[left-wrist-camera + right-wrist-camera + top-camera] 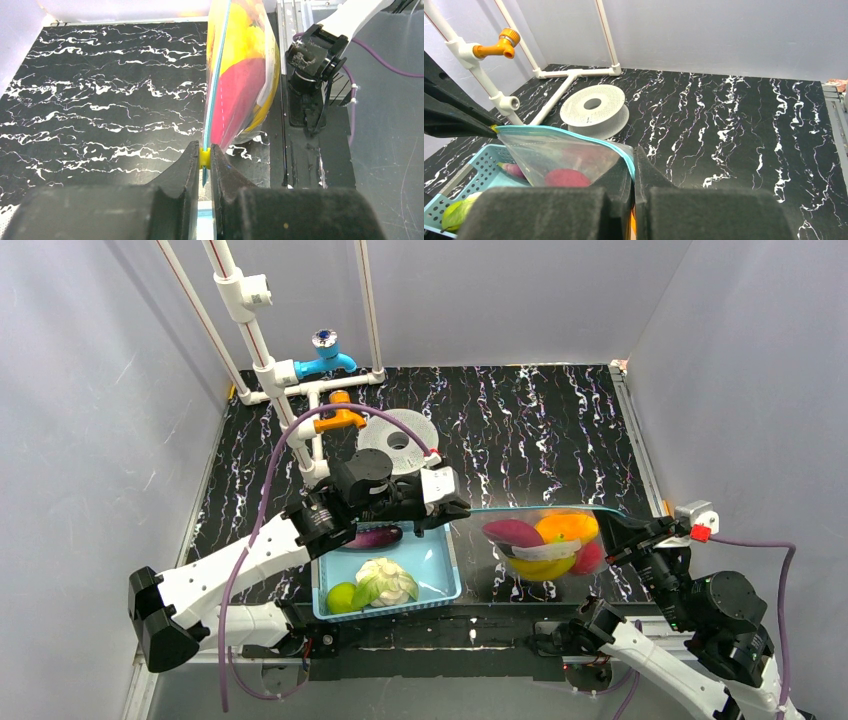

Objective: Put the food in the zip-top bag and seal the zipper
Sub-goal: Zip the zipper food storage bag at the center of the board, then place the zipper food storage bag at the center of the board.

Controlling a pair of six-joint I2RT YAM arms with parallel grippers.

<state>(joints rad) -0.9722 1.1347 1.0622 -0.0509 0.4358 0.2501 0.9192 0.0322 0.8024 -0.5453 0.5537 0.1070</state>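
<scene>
Though bag [545, 558] bulges, zipper [540, 508] runs left-right (taut)

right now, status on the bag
Left gripper, right gripper shut on zipper ends. Zip-top bag holds some food. Eggplant, cauliflower left in basket. No obstruction.

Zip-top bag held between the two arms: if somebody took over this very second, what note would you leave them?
Left gripper: shut on the zipper, at its left end.
Right gripper: shut on its right end.
Zip-top bag: stretched between them, right of the basket.
Done: maroon piece, orange piece, banana and red apple are in the bag.
Left: eggplant, cauliflower and green piece lie in the basket; whether the zipper is sealed cannot be told.
</scene>
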